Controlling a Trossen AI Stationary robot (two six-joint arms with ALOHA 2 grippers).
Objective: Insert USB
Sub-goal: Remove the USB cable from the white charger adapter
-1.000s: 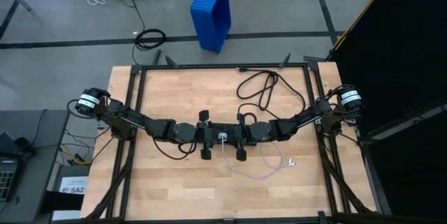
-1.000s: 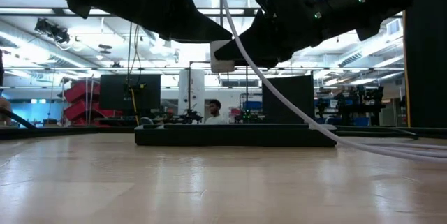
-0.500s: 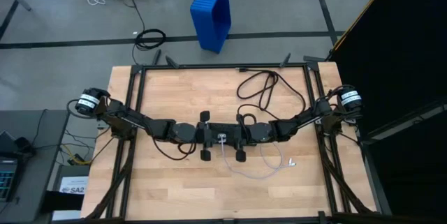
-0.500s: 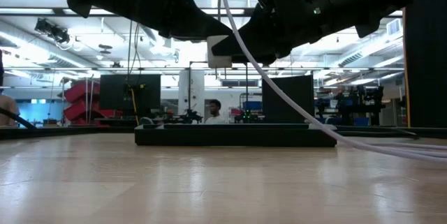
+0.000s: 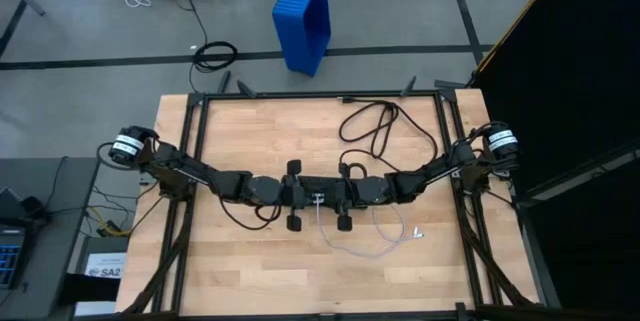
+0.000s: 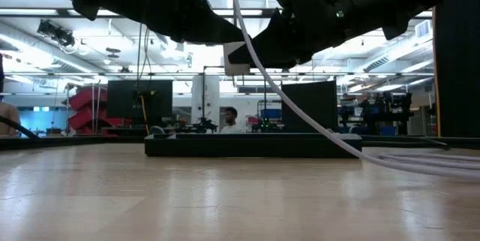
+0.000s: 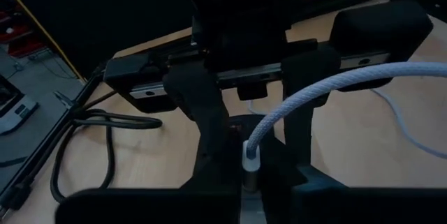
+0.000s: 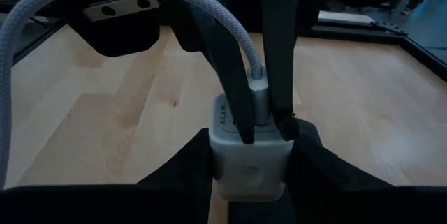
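Meeting mid-table, above the wood: left gripper (image 5: pixel 294 194) clenched on the USB (image 8: pixel 259 93) plug, right gripper (image 5: pixel 345 196) grasping the white charger (image 8: pixel 249 153). Plug looks seated in the port. Probably only letting go left.

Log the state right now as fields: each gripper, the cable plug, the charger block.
left gripper: shut on the small white plug of the thin white braided USB cable, above mid-table
right gripper: shut on the white square charger block
plug: appears seated in the block's top
cable slack: loops on the wooden table
black cord: lies on the table, apart from both grippers
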